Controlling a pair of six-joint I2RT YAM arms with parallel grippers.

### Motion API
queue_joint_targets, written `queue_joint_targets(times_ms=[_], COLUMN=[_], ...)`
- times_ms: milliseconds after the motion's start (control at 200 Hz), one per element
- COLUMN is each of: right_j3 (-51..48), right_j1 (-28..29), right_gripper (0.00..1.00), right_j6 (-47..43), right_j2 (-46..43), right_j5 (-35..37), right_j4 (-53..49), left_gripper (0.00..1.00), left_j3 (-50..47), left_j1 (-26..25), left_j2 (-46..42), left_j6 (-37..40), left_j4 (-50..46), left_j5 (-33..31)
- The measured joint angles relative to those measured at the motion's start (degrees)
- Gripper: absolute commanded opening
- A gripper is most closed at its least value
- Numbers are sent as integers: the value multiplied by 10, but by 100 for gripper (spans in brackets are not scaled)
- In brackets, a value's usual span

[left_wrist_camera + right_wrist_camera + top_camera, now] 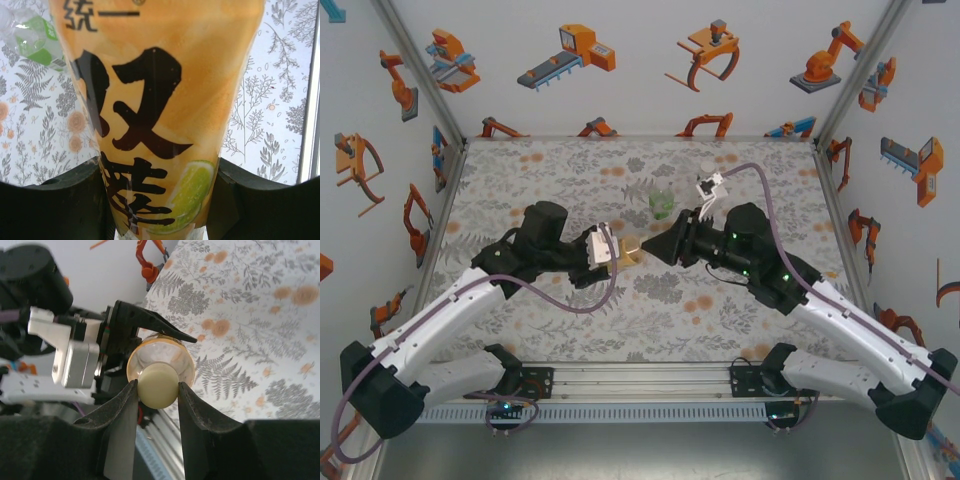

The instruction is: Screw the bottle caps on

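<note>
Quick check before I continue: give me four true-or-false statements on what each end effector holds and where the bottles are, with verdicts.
1. The left end effector is shut on the amber bottle. True.
2. The right end effector is open and empty. False: it is shut on the pale yellow cap.
3. The pale yellow cap is held at the amber bottle's mouth. True.
4. The green bottle is gripped by an arm. False: it stands free on the table, beyond both end effectors.
</note>
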Motion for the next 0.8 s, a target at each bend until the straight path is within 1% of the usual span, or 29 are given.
queue_joint_targets(times_ms=[95, 195, 295, 446, 551, 626, 726, 801], right_j3=[8, 21, 35, 50, 52, 54, 59, 60], right_j1=[0, 2, 4, 7, 7, 7, 8, 9], right_gripper=[0, 0, 0, 0, 13, 24, 40, 55], right_j6=[64, 104, 120, 121, 119, 113, 92, 65], right_j2=[12, 24, 32, 37, 37, 37, 35, 28], right_j5=[21, 33, 38, 46, 47, 47, 46, 47], right_j4=[-19, -37, -56, -78, -81, -83, -85, -84], left_gripper=[0, 0, 0, 0, 0, 0, 0, 0], left_j3=[0, 0, 0, 0, 0, 0, 0, 0], left_j1=[0, 1, 1, 1, 1, 1, 0, -1], left_j2=[4, 5, 5, 5, 5, 5, 5, 4], left_j6=[-2, -3, -3, -3, -3, -3, -3, -1], left_j4=[0, 0, 0, 1, 1, 1, 7, 10], left_j5=[-14, -24, -27, -24, -23, -23, -21, -16])
